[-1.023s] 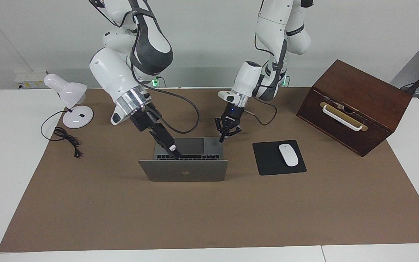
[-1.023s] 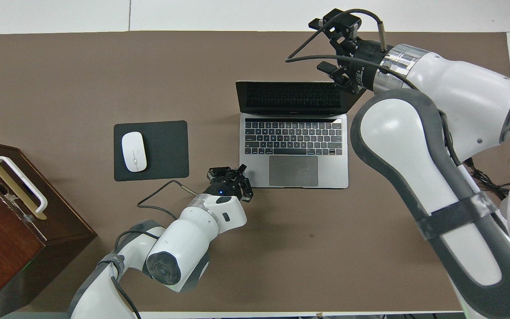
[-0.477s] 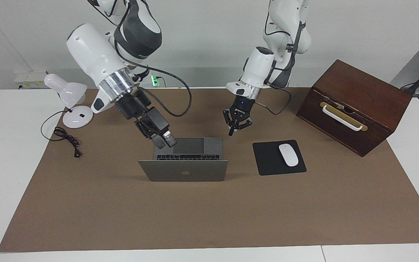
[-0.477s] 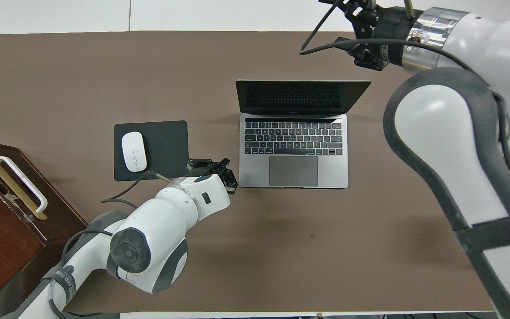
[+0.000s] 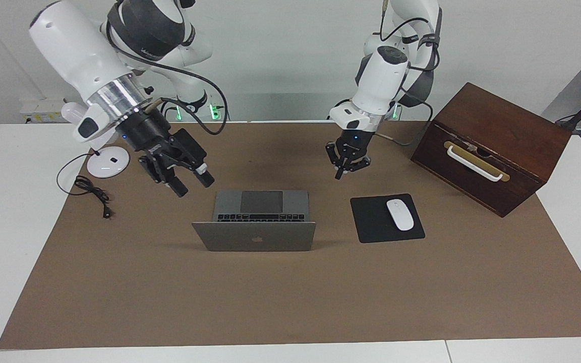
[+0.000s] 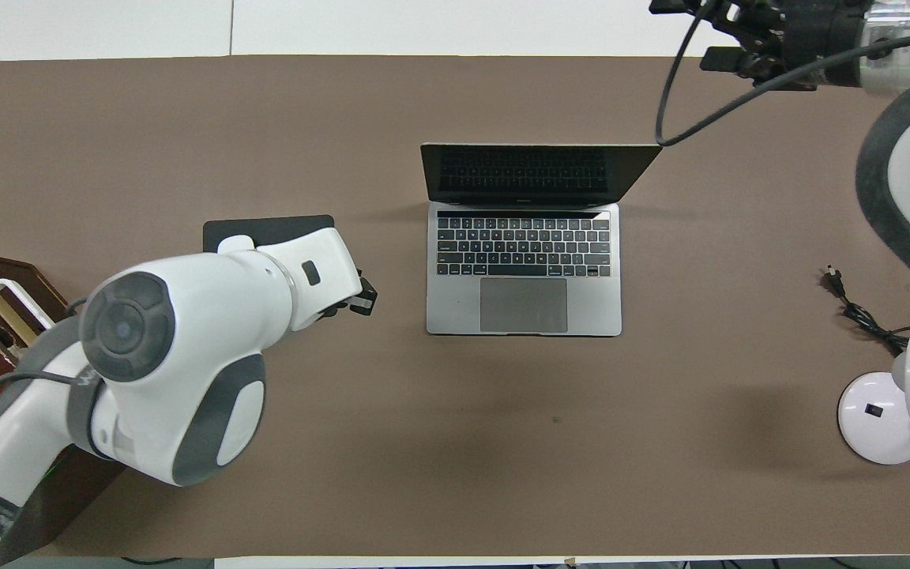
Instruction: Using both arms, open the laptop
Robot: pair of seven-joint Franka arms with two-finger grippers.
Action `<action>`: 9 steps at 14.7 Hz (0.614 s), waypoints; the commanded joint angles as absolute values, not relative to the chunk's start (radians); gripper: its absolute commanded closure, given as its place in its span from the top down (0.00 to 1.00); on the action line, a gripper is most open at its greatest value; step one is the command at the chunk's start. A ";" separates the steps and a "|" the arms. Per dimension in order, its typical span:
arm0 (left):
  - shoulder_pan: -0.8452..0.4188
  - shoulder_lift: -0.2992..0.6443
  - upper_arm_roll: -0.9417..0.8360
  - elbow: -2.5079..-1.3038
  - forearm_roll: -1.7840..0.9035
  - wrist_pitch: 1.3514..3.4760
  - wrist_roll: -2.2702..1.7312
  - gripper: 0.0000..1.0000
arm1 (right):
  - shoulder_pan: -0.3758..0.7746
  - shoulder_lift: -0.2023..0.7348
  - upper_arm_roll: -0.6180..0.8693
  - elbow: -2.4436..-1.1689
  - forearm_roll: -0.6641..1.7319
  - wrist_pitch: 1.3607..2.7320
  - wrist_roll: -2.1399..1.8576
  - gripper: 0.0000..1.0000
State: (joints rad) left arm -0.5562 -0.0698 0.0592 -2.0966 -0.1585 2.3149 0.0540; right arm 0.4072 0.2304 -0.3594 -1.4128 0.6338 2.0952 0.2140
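The silver-grey laptop [image 5: 253,237] stands open in the middle of the brown mat, with its lid upright and the apple logo turned away from the robots. The overhead view shows its black keys and grey trackpad [image 6: 524,304]. My right gripper [image 5: 193,184] is open and empty. It hangs in the air over the mat beside the laptop, toward the right arm's end. My left gripper [image 5: 343,170] is raised over the mat between the laptop and the mouse pad and touches nothing. In the overhead view only the tip of the left gripper [image 6: 360,294] shows under its wrist.
A black mouse pad [image 5: 371,222] with a white mouse [image 5: 400,215] lies beside the laptop, toward the left arm's end. A dark wooden box [image 5: 497,131] with a white handle stands further that way. A white desk lamp [image 5: 108,162] and its black cable [image 5: 91,191] are at the right arm's end.
Both grippers have moved up and away from the laptop. The right one drew back from the lid's top edge toward its own end; the left one rose from the base's corner. The lid has not moved.
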 commanded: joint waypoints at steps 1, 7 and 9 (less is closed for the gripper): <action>-0.497 -0.092 0.054 -2.045 -0.152 2.180 0.052 0.06 | 0.335 0.221 -0.319 -1.379 0.482 1.984 0.080 1.00; -0.329 -0.158 0.054 -2.043 -0.144 2.046 0.049 1.00 | 0.273 0.149 -0.295 -1.378 0.223 1.743 0.008 1.00; -0.264 -0.173 0.054 -2.043 -0.144 2.046 0.049 1.00 | 0.253 0.124 -0.273 -1.379 0.195 1.636 0.021 1.00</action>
State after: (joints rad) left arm -0.3250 -0.1409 0.0646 -2.0416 -0.1570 2.0768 0.0543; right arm 0.2898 0.1575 -0.3114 -1.3754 0.2364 1.7182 0.0314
